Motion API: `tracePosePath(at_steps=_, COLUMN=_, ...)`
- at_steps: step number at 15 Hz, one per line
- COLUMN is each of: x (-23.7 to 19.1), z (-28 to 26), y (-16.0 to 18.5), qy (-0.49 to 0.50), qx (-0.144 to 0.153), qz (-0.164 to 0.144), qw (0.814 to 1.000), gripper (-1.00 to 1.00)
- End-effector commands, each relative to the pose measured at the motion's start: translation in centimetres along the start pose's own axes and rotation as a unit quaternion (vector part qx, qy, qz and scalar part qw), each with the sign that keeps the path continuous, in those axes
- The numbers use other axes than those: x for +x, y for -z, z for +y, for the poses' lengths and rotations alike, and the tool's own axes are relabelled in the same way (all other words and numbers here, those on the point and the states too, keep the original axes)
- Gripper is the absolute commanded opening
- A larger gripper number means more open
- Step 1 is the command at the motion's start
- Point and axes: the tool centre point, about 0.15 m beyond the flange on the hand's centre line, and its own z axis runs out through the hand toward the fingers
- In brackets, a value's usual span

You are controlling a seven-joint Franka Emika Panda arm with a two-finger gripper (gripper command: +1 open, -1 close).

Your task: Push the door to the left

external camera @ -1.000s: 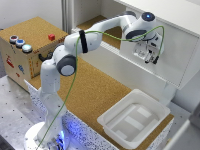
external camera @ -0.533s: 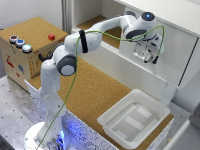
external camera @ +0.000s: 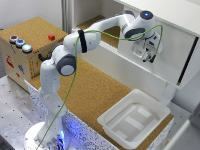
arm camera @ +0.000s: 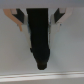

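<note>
The arm (external camera: 100, 37) is stretched from its base at the exterior view's left across the cork-topped table (external camera: 95, 92) to the cabinet at the back. The pincer (external camera: 149, 56) is held against the face of the door (external camera: 165, 45), a large white panel standing upright at the exterior view's right, with its black bar handle (external camera: 188, 59) held between the pincer's jaws. The pincer is clenched on the handle. In the wrist view a dark bar-like shape (arm camera: 40, 37) is seen against a pale surface. A white tray-like bin (external camera: 134, 117) is set on the table below the door, and a wooden box (external camera: 22, 55) with buttons is placed at the exterior view's left.
</note>
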Motion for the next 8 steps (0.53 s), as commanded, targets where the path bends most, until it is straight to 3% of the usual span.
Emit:
tracePosePath(at_steps=1, x=2.5, z=-7.5, y=-0.2, qy=-0.018, qx=-0.075, qz=0.025, qw=0.997, gripper=-1.0)
tracePosePath(at_steps=8, x=4.2, z=-14.6, y=-1.0, qy=0.01, qx=-0.098, qz=0.015, qw=0.995, gripper=-1.0)
